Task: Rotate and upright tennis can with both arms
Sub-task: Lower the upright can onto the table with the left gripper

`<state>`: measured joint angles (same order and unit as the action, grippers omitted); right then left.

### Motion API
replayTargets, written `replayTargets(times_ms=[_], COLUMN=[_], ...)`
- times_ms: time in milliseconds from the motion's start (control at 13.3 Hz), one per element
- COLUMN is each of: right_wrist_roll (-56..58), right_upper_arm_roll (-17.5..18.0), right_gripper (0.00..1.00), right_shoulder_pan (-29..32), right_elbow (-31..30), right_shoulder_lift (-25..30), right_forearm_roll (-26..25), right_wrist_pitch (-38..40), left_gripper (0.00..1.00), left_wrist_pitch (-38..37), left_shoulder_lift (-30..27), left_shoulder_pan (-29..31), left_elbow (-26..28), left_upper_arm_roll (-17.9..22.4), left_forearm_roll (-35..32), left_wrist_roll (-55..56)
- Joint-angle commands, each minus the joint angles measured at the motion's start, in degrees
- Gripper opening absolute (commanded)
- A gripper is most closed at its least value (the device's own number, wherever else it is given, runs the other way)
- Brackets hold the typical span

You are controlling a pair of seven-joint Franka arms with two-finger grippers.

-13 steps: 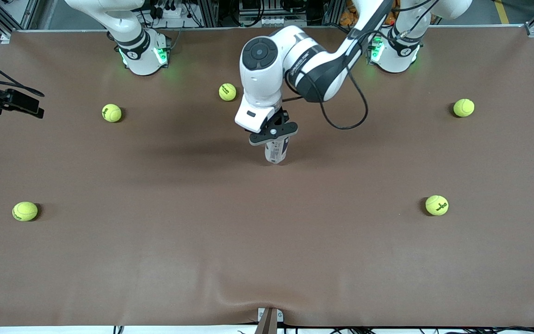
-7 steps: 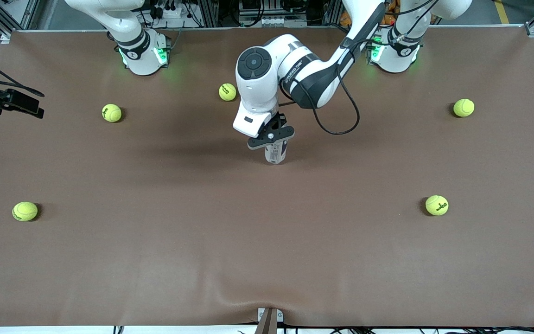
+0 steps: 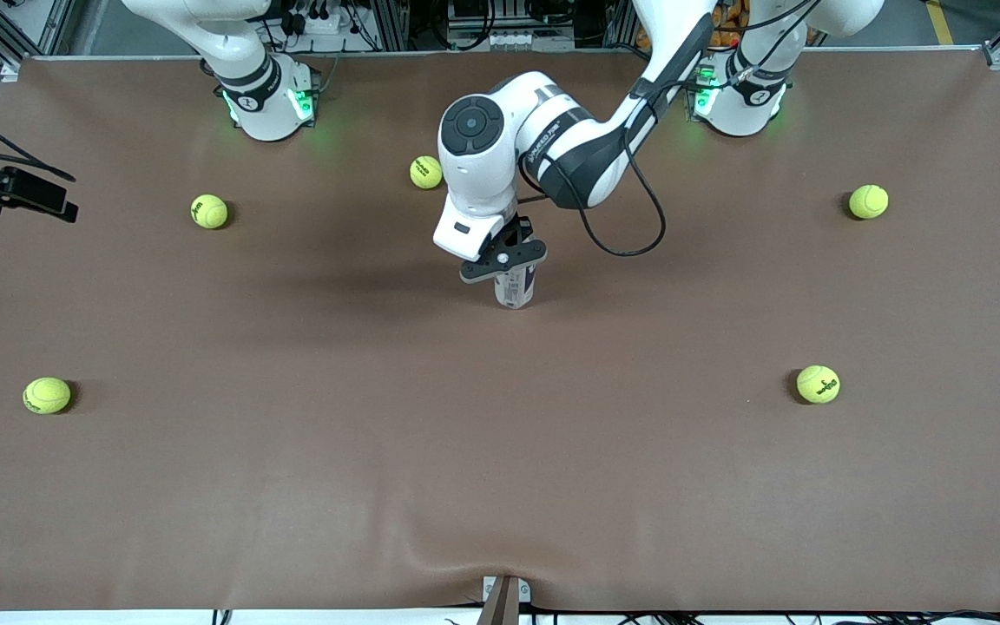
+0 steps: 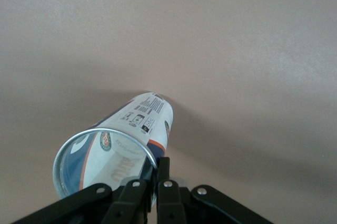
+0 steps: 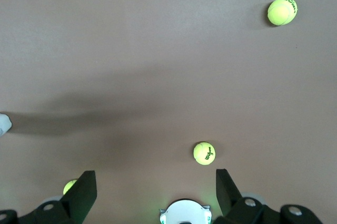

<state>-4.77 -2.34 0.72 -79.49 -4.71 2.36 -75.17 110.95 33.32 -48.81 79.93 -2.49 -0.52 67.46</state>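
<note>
Clamped on the rim of the one tennis can (image 3: pixel 515 292), the left gripper (image 3: pixel 504 259) holds it upright at mid-table (image 3: pixel 500 451). Spread wide apart, the right gripper (image 5: pixel 155 195) waits high over the table's edge. Five tennis balls (image 3: pixel 818 384) lie scattered.

Five yellow-green tennis balls lie on the brown tabletop (image 3: pixel 292 486), well apart. Three sit toward the robots' edge: one (image 3: pixel 426 172) near its middle, one (image 3: pixel 209 211) toward the right arm's end, one (image 3: pixel 868 201) toward the left arm's end. Two lie nearer the camera: one (image 3: pixel 47 395) near the right arm's end edge, one (image 3: pixel 818 384) toward the left arm's end.
</note>
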Motion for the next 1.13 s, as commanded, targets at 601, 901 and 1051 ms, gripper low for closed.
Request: replayTargets(times_ms=[601,901,1051], right_wrist_roll=[0.38,0.46,0.55], right_upper_arm_roll=[0.50,0.50,0.58], right_gripper=[1.00,1.00,1.00], right_shoulder_pan=[1.12,1.12,0.95], right_elbow=[-1.98,-3.12,-3.21], right_shoulder_lift=[0.23,0.31,0.58], right_forearm_roll=[1.77,1.77,1.68], right_wrist_pitch=[-4.89,-8.32,-7.63], left_gripper=[0.62,1.00,1.00], left_wrist_pitch=[0.23,-0.47,-0.74], left_shoulder_lift=[-0.36,-4.14,-4.75], left_shoulder_pan=[-0.67,0.20,2.22], left_elbow=[-1.44,-1.62,-1.88], left_upper_arm_roll=[0.46,0.55,0.29], left_forearm_roll=[-1.32,-0.88,-0.79], left_wrist_roll=[1.53,1.00,0.83])
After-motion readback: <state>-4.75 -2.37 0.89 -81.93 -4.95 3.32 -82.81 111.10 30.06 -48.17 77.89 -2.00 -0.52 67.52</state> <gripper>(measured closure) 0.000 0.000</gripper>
